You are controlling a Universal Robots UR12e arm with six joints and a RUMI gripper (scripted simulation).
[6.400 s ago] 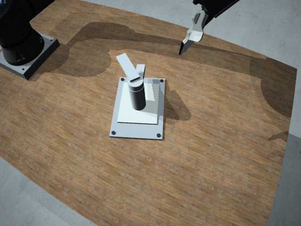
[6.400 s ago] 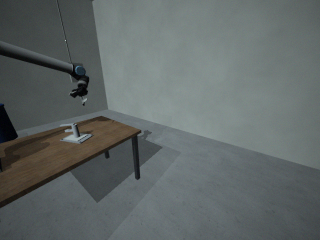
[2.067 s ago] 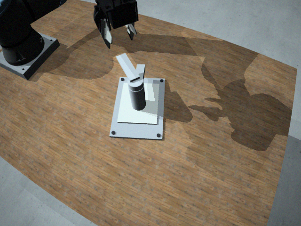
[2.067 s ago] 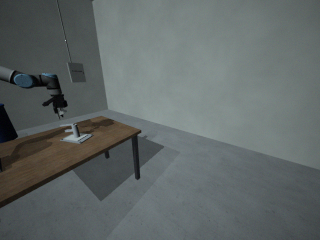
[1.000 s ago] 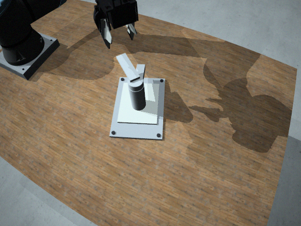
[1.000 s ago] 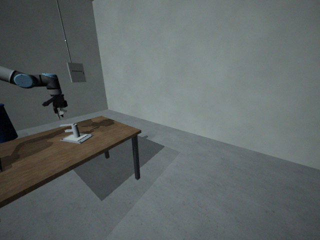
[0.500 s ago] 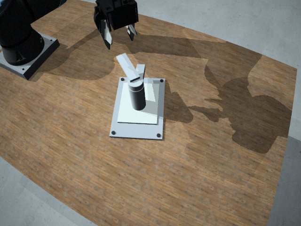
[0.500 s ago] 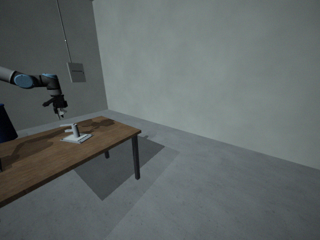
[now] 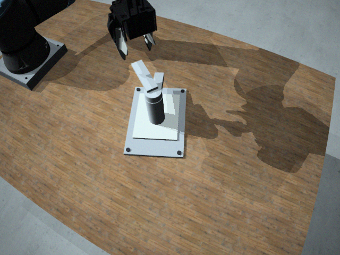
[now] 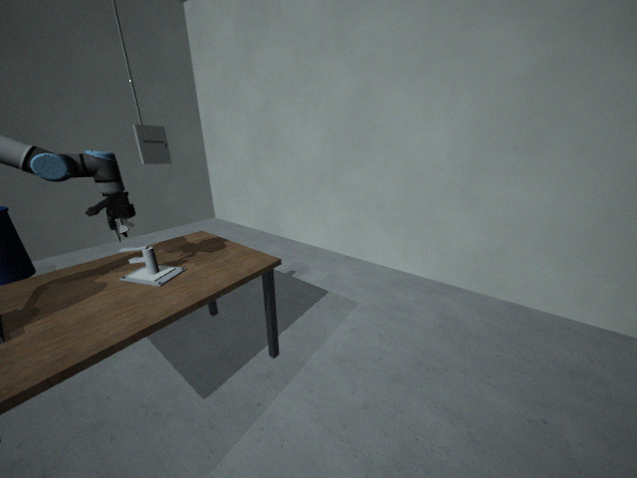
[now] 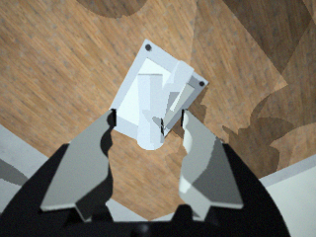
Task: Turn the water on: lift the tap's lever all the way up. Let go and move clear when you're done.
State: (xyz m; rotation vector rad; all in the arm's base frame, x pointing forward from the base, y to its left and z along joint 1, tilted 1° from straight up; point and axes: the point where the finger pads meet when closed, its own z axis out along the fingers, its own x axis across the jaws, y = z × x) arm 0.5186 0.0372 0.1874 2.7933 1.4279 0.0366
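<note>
I am counting one tap, carrying one lever and one spout, on one grey base plate. I am seeing four dark screws, one at each plate corner. One arm is working here with one gripper, showing two fingers. One wooden table is carrying everything, with one mounting block at its corner.
</note>
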